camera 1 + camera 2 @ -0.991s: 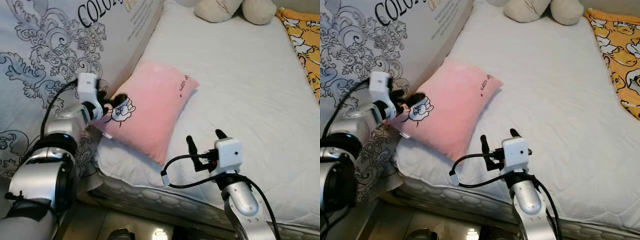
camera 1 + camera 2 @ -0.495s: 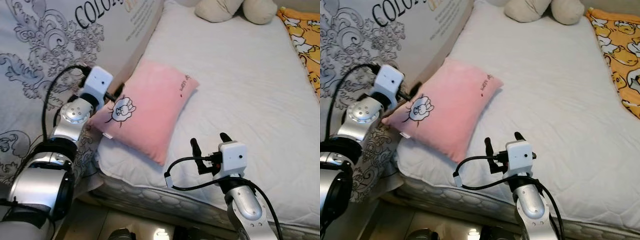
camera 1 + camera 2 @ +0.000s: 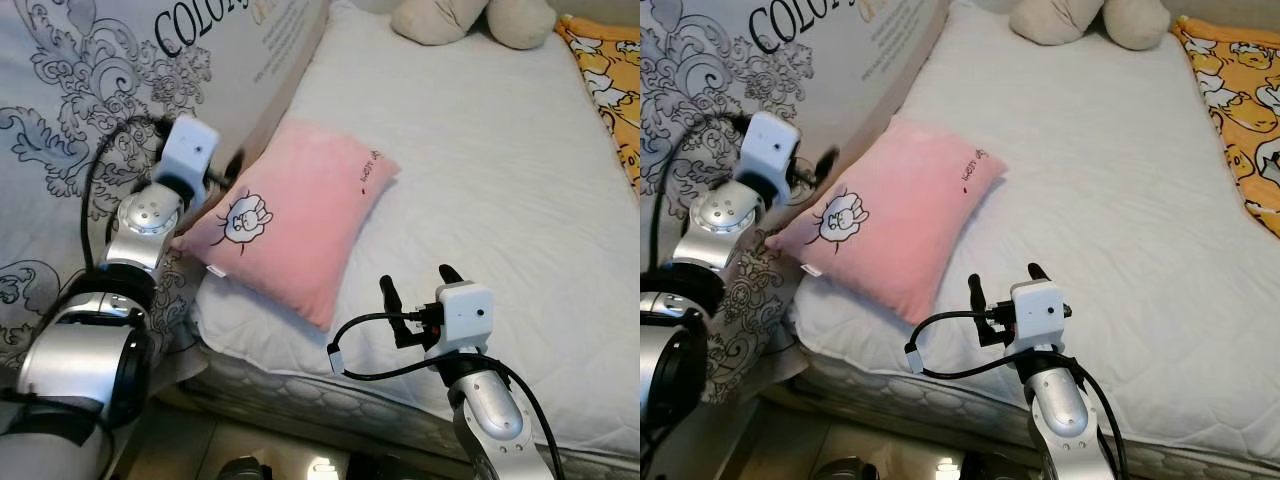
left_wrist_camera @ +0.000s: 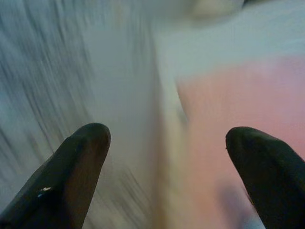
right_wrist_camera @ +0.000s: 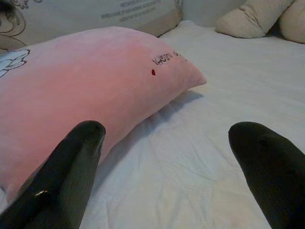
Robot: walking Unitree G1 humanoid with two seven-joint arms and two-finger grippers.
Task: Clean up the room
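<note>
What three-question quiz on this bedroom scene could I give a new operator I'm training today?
1. True or false: the left gripper grips the pink pillow.
2. What is drawn on the pillow near its lower left corner?
3. Multiple choice: the right gripper, open, hovers over A) the white mattress B) the floor C) the yellow blanket.

Key: 1. False; it is open beside the pillow's corner, by the patterned panel. 2. A small rabbit. 3. A.
</note>
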